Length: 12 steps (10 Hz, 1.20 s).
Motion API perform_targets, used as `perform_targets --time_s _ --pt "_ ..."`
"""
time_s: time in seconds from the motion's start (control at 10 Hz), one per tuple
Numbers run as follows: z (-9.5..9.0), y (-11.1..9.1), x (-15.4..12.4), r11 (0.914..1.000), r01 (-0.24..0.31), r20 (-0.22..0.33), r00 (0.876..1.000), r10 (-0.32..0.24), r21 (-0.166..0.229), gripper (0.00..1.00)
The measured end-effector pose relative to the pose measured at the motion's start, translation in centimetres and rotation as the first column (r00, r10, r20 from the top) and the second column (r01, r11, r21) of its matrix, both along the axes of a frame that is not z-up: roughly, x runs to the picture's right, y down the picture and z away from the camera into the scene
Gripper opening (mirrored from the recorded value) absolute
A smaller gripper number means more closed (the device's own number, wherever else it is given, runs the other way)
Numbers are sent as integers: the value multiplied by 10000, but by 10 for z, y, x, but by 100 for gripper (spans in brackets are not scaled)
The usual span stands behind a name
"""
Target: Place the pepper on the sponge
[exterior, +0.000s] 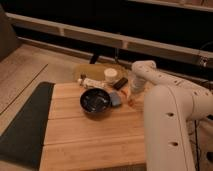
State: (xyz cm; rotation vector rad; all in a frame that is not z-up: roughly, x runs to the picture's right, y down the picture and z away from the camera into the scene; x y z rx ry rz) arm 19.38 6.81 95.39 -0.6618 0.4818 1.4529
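The sponge (116, 98) is a small blue block on the wooden table, touching the right side of the black bowl (95, 100). Just right of the sponge a bit of orange-red shows low over the wood; this is the pepper (131, 101). My gripper (132, 94) hangs directly over the pepper at the end of the white arm (165, 115), which comes in from the right. The gripper hides most of the pepper, and whether it holds the pepper cannot be made out.
A dark rectangular bar (120, 83), a white cup (110, 75) and a lying bottle (92, 82) sit behind the bowl, near a yellowish tray (95, 70). A dark mat (25, 125) borders the table's left side. A railing runs behind.
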Motion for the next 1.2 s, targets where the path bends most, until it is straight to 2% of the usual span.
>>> perform_targets --time_s 0.4,0.7,1.0,1.2 --pt "-4 -15 4 9991 -152 -67 9999 155 384 0" --pt "-16 -36 -5 9963 -129 57 9999 124 844 0" --pt "-34 -57 -26 9915 27 429 9990 -83 1304 0" --pt "-45 -68 -55 9869 275 987 9942 -436 1590 0"
